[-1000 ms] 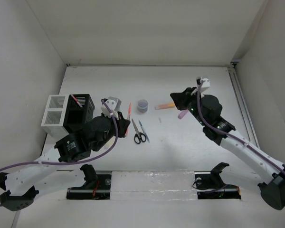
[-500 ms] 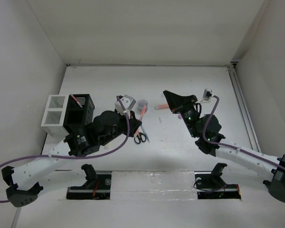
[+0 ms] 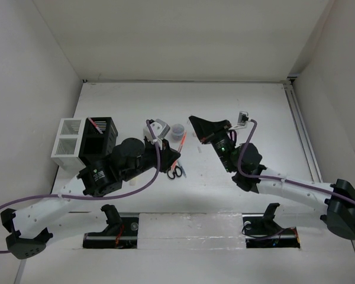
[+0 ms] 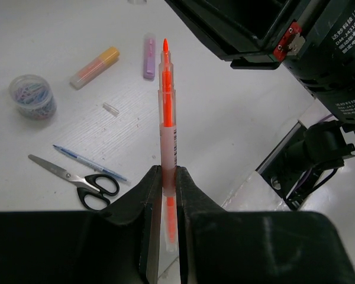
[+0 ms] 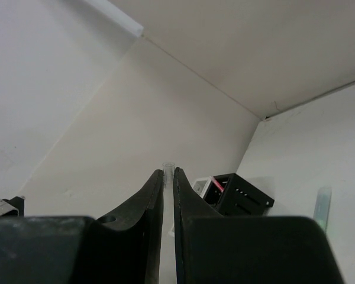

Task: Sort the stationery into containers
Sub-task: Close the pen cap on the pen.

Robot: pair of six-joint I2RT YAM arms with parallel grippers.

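My left gripper [image 4: 168, 173] is shut on a thin orange pen [image 4: 165, 94], bare tip pointing away, held above the table; in the top view the gripper [image 3: 174, 155] sits right of the black container [image 3: 99, 141]. My right gripper [image 5: 168, 173] is shut on a small clear cap [image 5: 168, 168]; in the top view it [image 3: 193, 121] is raised, close to the pen [image 3: 180, 142]. On the table lie an orange highlighter [image 4: 94, 67], a purple highlighter [image 4: 148, 49], black-handled scissors [image 4: 77, 180] and a blue pen [image 4: 89, 164]. The white container [image 3: 68, 144] stands left of the black one.
A round clear tub of paper clips [image 4: 31, 96] stands beyond the scissors, with a small clear piece [image 4: 110, 108] near it. The black container [image 5: 242, 201] holds a red pen. The two arms are close together over the table's middle. White walls enclose the table.
My left gripper held the orange pen and moved right. My right arm swung left and raised its gripper close to the pen.
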